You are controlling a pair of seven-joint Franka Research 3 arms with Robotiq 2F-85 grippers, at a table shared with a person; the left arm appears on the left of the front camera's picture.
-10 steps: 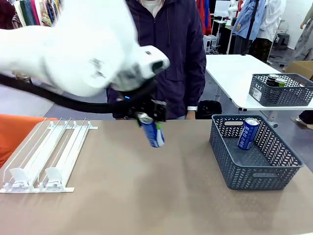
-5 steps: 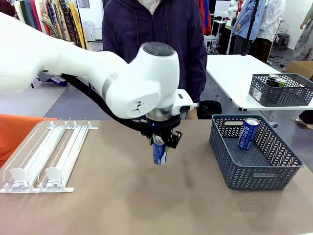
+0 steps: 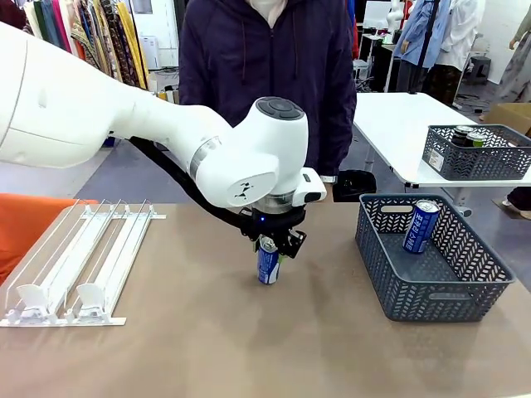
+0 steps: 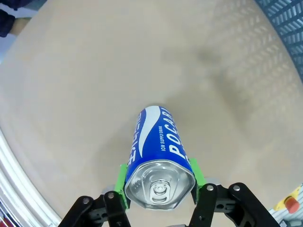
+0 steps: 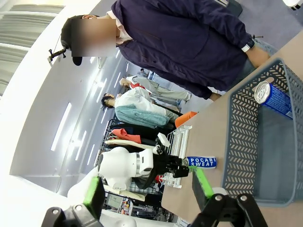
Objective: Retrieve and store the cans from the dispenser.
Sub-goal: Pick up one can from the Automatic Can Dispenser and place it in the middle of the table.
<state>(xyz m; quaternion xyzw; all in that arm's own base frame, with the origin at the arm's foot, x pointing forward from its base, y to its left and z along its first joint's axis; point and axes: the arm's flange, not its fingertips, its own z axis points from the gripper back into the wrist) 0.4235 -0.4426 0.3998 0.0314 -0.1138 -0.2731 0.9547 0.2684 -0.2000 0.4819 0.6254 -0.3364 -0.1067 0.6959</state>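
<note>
Front view, item one: my left gripper (image 3: 271, 246) pinching a blue Pocari Sweat can (image 3: 267, 264) upright at table (image 3: 207, 332) centre. Dispenser (image 3: 75, 265) at 9 o'clock, well apart. Dark grey basket (image 3: 431, 290) at 3 o'clock, a second blue can (image 3: 421, 225) leaning inside. My right gripper (image 5: 147, 189): fingers spread, holding nothing.
</note>
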